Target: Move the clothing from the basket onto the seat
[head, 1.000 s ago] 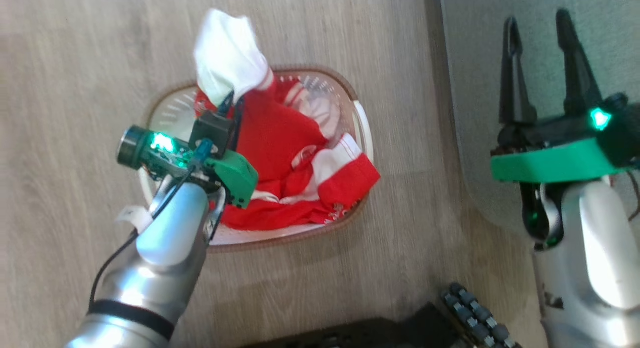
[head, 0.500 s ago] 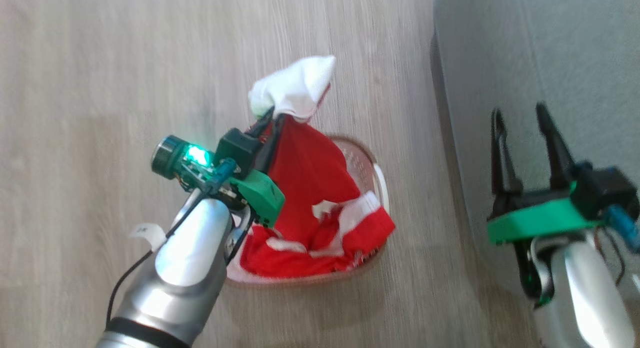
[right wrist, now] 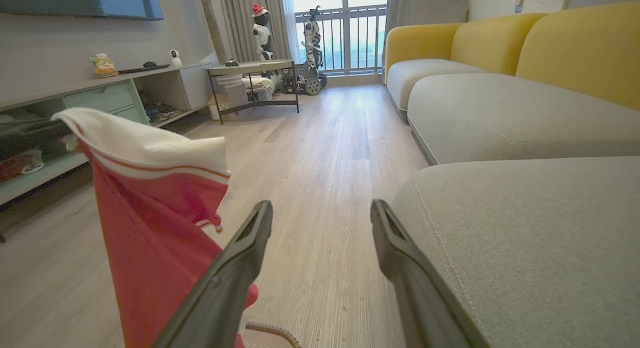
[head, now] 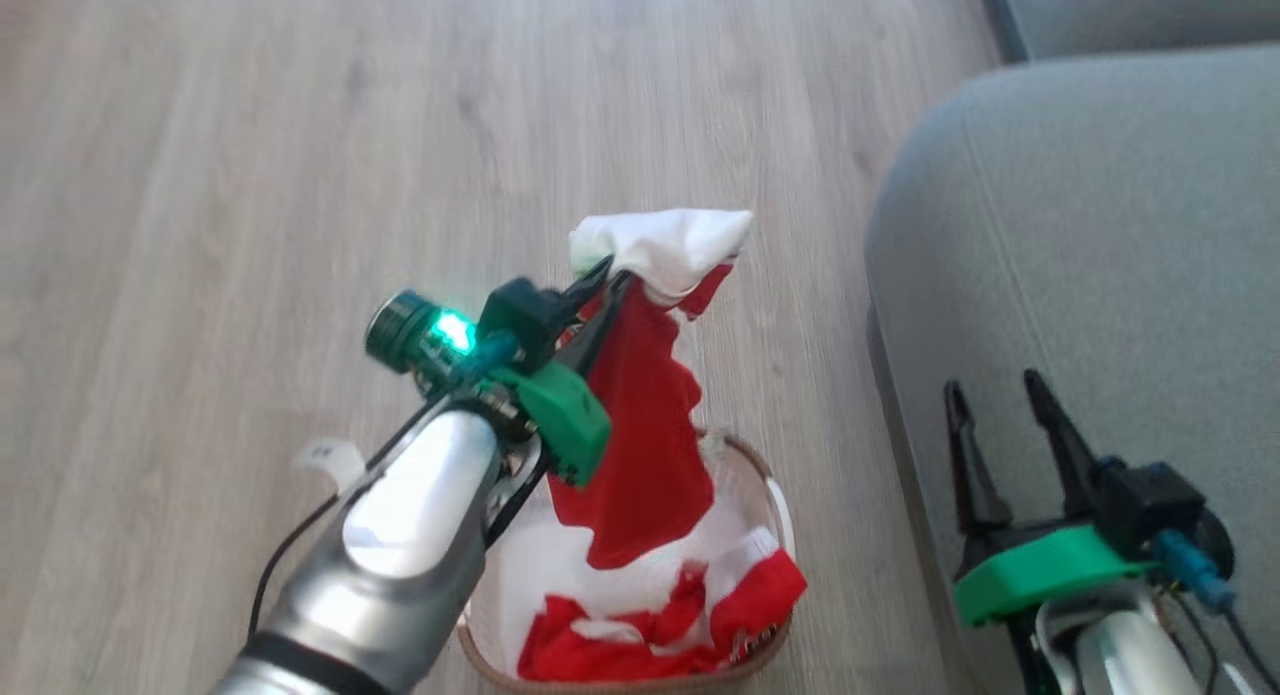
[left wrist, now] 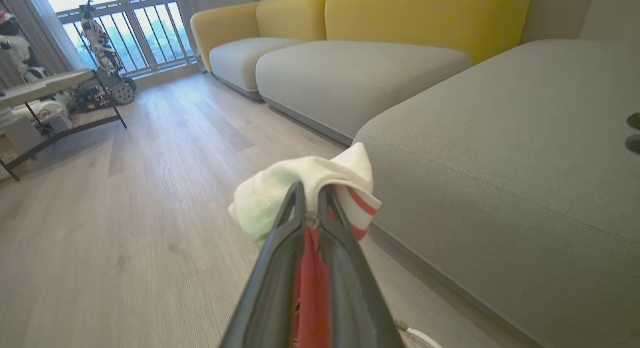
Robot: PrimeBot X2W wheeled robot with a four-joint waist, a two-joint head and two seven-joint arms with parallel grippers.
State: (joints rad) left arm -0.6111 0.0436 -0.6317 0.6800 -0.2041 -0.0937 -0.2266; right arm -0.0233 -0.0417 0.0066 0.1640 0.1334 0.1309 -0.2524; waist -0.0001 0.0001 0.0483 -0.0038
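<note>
we judge the task as barely under way: nothing red lies on the seat (head: pixel 1080 225), the grey cushion on the right side of the head view, and much of the clothing (head: pixel 650 645) sits heaped in the basket (head: pixel 752 457) at the bottom centre of that frame, with one white-banded red fold spilling over its right rim. the step in hand looks like the lifting out of one piece. our left pincer (head: pixel 605 275), near the middle of the frame, is clamped narrow on the white cuffed end of a garment (head: pixel 640 455), and the red body of it hangs straight down from the fingers toward the heap; whether its lower hem is free of the pile we cannot tell. in the left wrist view the two dark fingers close on a thin strip of red, the white cuff bunched over their tips, and the rounded edge of the seat lies to the right, near but apart. our right pincer (head: pixel 992 387), at the lower right of the head view over the seat's edge, stands wide with nothing between its fingers. what is left, as we read it: carry this piece rightward over the strip of floor (head: pixel 250 175) onto the cushion, let it go, then fetch the rest from the basket.
</note>
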